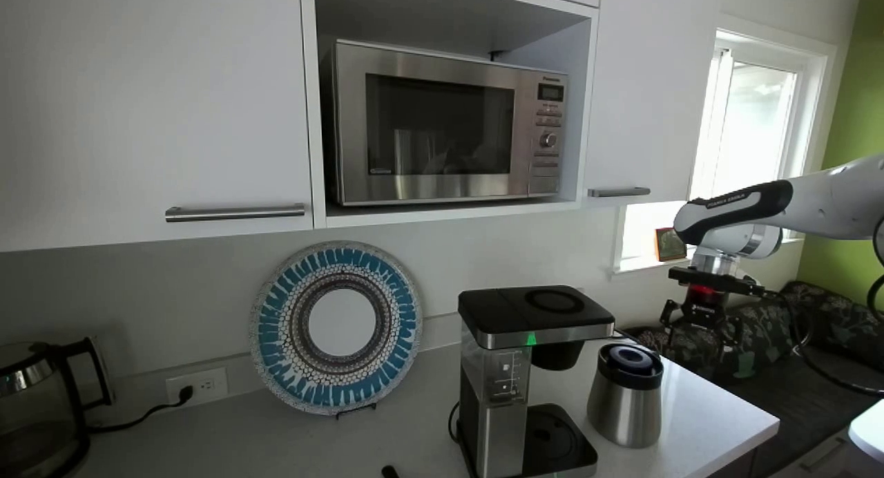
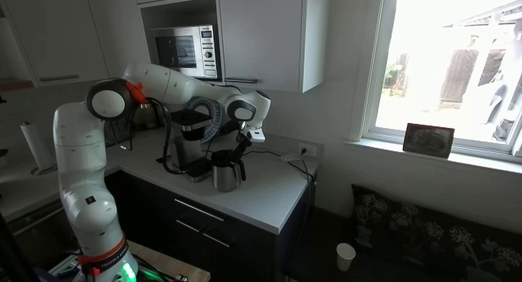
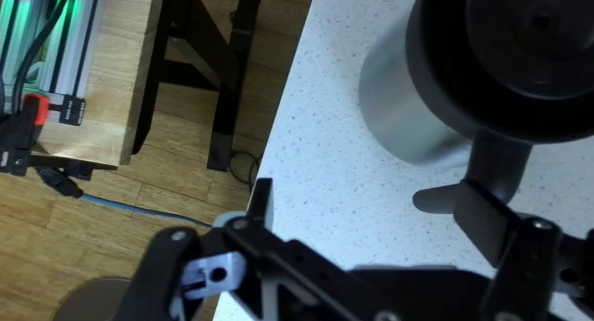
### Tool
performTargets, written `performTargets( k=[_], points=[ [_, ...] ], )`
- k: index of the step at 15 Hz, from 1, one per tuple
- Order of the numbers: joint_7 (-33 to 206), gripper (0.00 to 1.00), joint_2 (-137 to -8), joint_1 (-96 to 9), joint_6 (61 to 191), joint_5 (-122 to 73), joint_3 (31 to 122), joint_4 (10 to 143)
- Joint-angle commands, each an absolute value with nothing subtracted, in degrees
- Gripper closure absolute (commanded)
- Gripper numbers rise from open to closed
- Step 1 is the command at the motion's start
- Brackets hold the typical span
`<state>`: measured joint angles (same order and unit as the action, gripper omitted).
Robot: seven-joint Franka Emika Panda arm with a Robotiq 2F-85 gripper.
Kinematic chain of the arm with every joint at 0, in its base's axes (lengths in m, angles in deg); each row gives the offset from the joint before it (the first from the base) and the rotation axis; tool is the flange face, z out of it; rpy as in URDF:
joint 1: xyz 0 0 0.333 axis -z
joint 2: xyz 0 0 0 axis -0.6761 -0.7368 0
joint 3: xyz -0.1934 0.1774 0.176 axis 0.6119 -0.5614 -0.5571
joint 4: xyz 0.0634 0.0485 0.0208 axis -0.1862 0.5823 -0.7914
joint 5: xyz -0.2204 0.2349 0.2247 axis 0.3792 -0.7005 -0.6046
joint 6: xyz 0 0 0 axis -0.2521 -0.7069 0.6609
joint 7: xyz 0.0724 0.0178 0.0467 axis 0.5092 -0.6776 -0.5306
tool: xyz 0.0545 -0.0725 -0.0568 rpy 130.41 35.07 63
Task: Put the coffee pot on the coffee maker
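One counter [image 2: 261,200], one arm [image 2: 183,84], gripper [image 3: 366,193] wide

Counter: pale, front edge above dk. drawers [image 2: 204,221]. Arm stands before that edge, reaches over it twd. end edge. Coffee maker [image 1: 497,367]: inward of front edge, btwn. inner & outer corners. Coffee pot [image 2: 226,180]: upright on counter, nr. front edge, just beside coffee maker on its outer-corner side; gap, if any, unclear. Gripper: fingers well apart, one lined up w/ front edge in wrist view, one close to blk. pot handle [image 3: 499,165]; contact: can't tell.
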<state>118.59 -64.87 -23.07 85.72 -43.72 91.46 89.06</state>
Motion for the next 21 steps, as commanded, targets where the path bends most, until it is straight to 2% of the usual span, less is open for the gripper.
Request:
performTargets(
  k=[1, 8, 21],
  points=[
    [118.9, 0.0, -67.3, -22.5, 88.3, -49.3, 91.7, 88.0],
    [118.5, 0.0, -67.9, -23.2, 88.6, -47.7, 91.6, 88.1],
    [112.2, 0.0, -77.2, -20.9, 84.9, -60.1, 90.0, 81.7]
  ],
)
